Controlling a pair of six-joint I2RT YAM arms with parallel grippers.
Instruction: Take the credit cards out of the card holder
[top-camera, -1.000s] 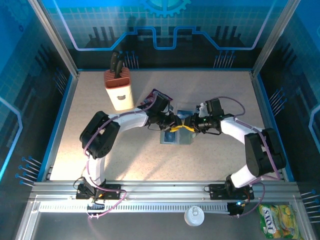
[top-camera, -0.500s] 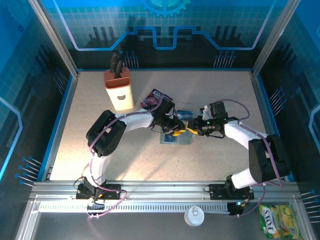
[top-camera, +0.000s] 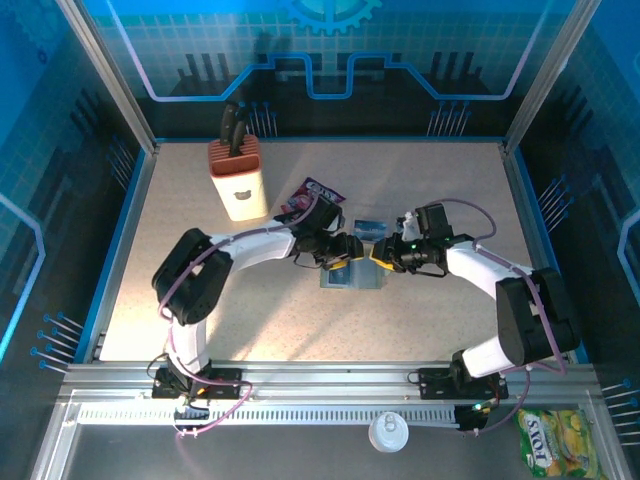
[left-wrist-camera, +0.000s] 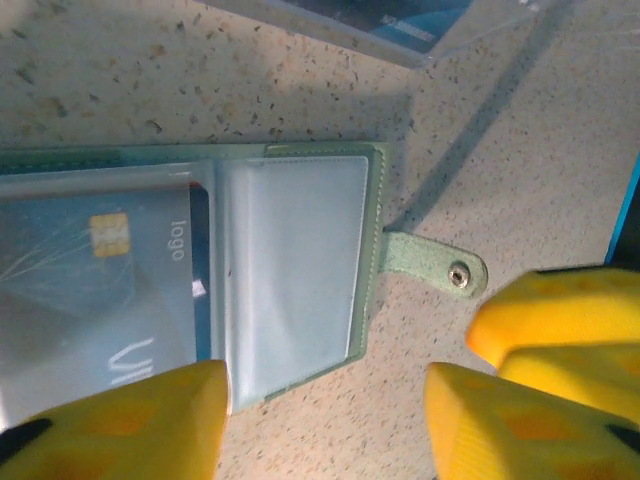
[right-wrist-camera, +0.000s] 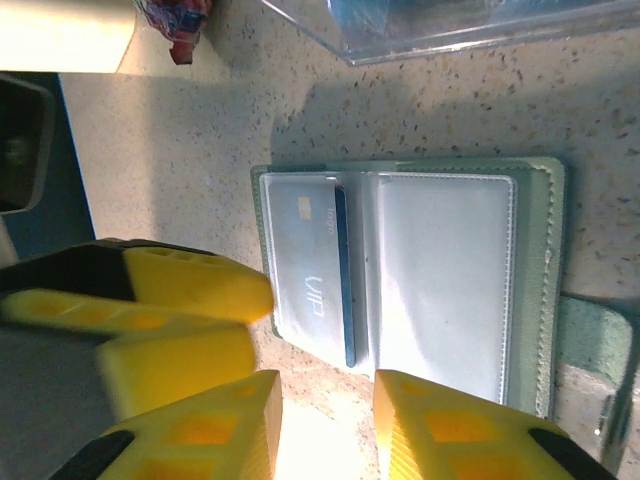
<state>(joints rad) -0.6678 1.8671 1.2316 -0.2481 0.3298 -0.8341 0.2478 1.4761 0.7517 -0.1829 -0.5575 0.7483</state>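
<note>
The grey-green card holder (left-wrist-camera: 290, 250) (right-wrist-camera: 440, 280) (top-camera: 352, 277) lies open and flat on the table. One pocket holds a blue credit card (left-wrist-camera: 100, 290) (right-wrist-camera: 310, 260) behind translucent plastic; the other pocket looks empty. Its snap strap (left-wrist-camera: 440, 268) sticks out sideways. My left gripper (left-wrist-camera: 325, 420) (top-camera: 348, 250) is open at the holder's corner, one finger (left-wrist-camera: 120, 425) over the card pocket's edge. The right gripper (right-wrist-camera: 325, 425) (top-camera: 380, 252) is open with a narrower gap at the holder's near edge, bare table between its fingers. The two grippers nearly touch.
A clear flat sleeve with something blue inside (top-camera: 368, 228) (right-wrist-camera: 450, 25) lies just behind the holder. The pink-purple snack packet (top-camera: 315, 192) and a beige knife block (top-camera: 237, 178) stand further back left. Blue walls ring the table.
My left gripper's jaws have opened wider and its arm has swung back to the left. The right gripper has barely moved.
</note>
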